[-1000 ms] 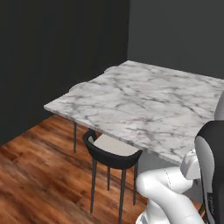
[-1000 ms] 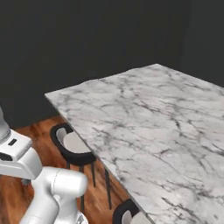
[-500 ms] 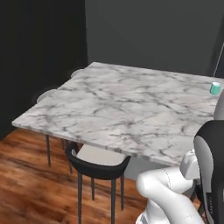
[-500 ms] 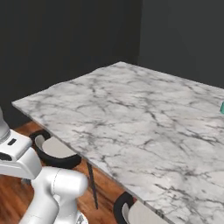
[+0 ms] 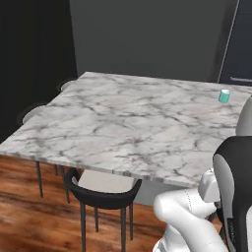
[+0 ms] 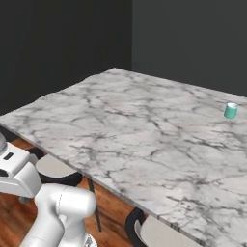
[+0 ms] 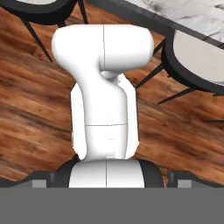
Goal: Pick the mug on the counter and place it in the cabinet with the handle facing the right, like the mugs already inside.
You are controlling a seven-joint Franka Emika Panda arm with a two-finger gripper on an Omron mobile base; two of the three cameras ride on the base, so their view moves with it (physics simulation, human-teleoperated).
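The left base view shows the cabinet (image 5: 242, 42) as a dark tall front at the far right, behind the counter (image 5: 123, 123); the right base view shows there a plain dark wall. The hand view looks down at the wood floor (image 7: 30, 113) and two black chairs with pale seats, one chair (image 7: 197, 57) half under the counter edge. The gripper's fingertips are hard to make out at the bottom of that view; it is open wide and holds nothing.

The counter is a big white marble slab with grey veins, in a room with dark walls. More chairs stand along its near and left sides.

The mug (image 5: 224, 96) (image 6: 230, 110) is small and teal, upright, alone near the far right corner of the counter. Its handle is too small to see.
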